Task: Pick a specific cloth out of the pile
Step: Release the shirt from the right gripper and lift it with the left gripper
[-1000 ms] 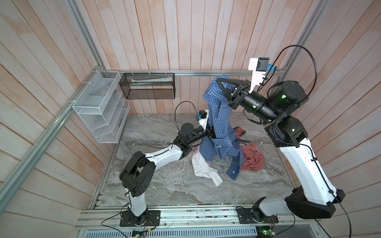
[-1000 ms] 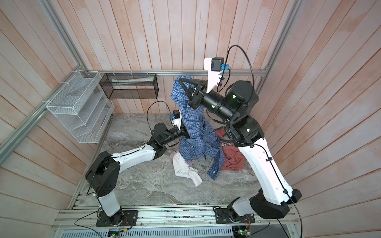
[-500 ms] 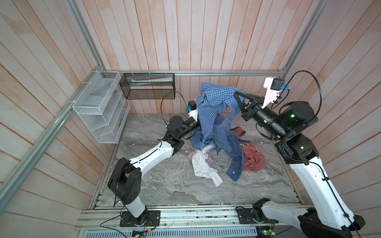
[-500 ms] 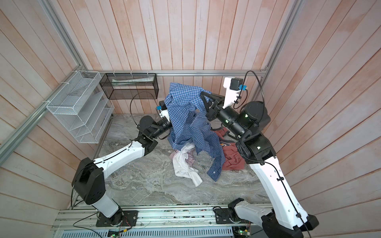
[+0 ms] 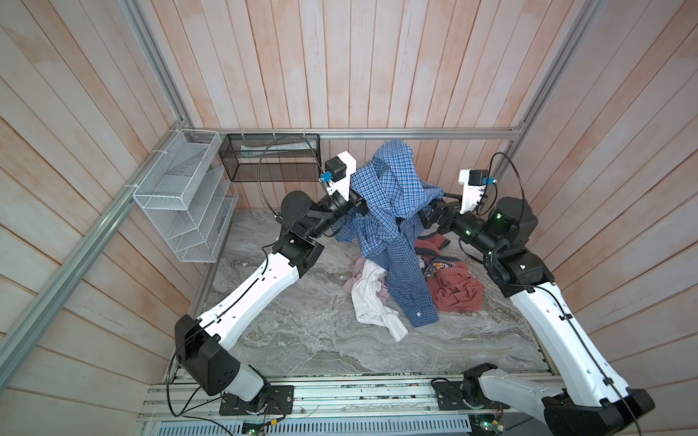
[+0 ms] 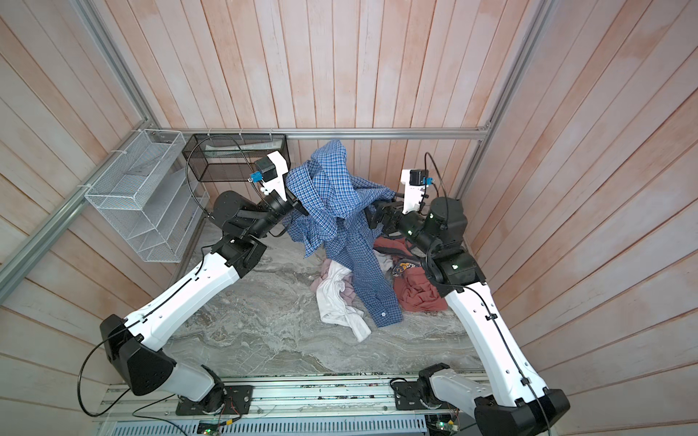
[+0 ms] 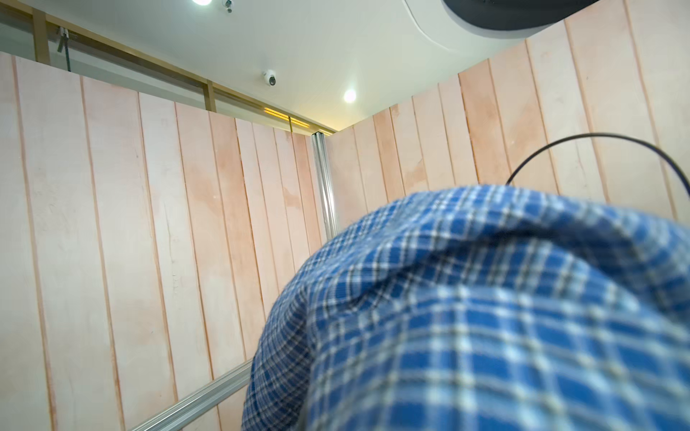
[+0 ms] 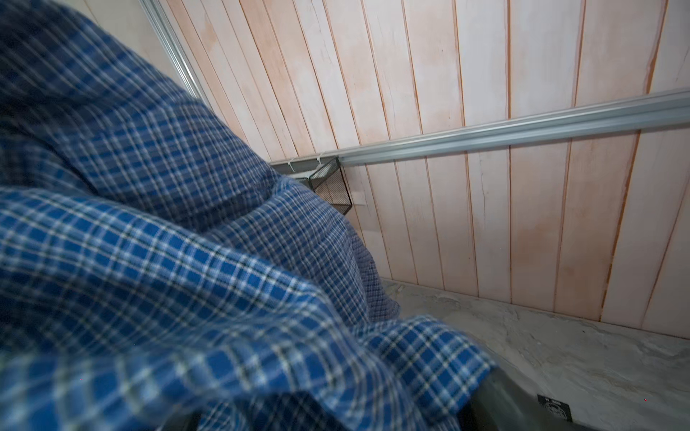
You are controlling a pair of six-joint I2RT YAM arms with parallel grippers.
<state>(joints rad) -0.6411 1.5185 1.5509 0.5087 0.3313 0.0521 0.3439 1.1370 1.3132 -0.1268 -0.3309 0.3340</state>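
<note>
Blue checked cloth (image 5: pixel 391 196) is up off the pile (image 5: pixel 455 288) in both top views, peaked between the two arms. A long buttoned end trails down to the table (image 5: pixel 302 339) between the white garment (image 5: pixel 370 302) and the rust-red garment (image 5: pixel 459 292). Left gripper (image 5: pixel 360 207) is buried in the fabric and clamped on it; right gripper (image 5: pixel 434 212) has its jaws spread, with a fold of cloth draped over them.
</note>
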